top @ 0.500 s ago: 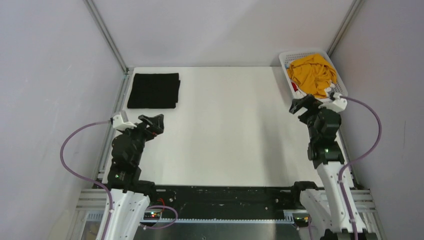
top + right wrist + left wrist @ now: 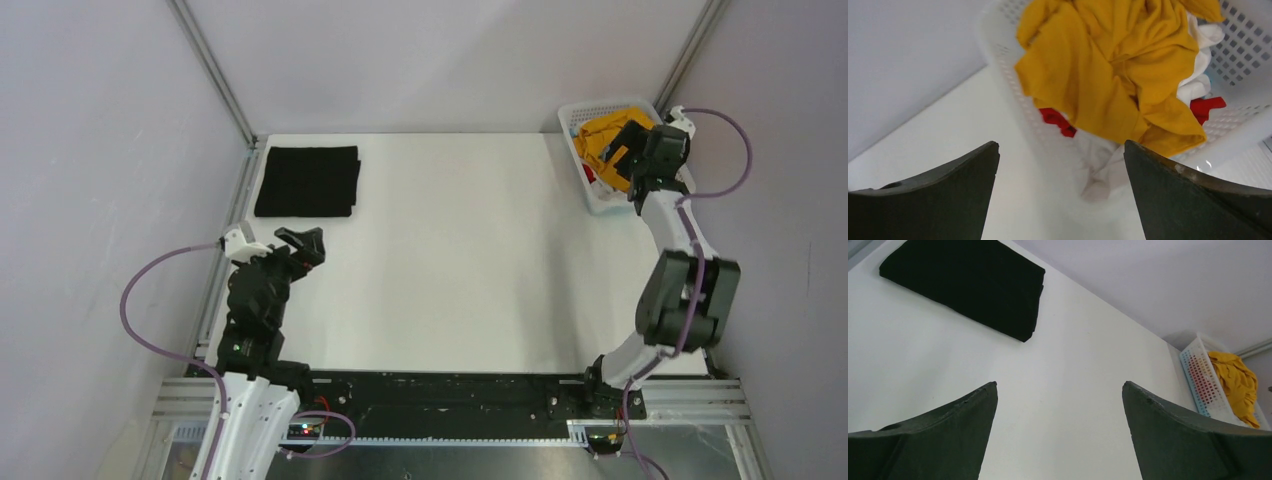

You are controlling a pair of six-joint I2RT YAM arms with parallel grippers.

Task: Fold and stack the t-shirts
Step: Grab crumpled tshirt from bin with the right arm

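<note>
Your right gripper (image 2: 622,140) hangs over the white mesh basket (image 2: 575,113) at the far right corner of the table (image 2: 450,250), its jaws spread wide and gripping nothing. In the right wrist view the mustard-orange t-shirt (image 2: 1108,65) lies crumpled on top of the pile just ahead of the fingertips (image 2: 985,152), filling most of the gap between them and ending short of the basket's near rim. The view does not settle whether the fingers touch the cloth. Under that shirt you can see bits of a red t-shirt (image 2: 1058,121) poking out at the left and right edges, and a white t-shirt (image 2: 1200,60) bunched against the right wall of the basket, with more white cloth showing through the mesh below. Your left gripper (image 2: 300,240) hangs well above the near left of the table, its jaws also wide apart and holding nothing. The black t-shirt (image 2: 307,181) lies folded into a neat rectangle, flat on the table at the far left corner, ahead of the left gripper and well apart from it.
</note>
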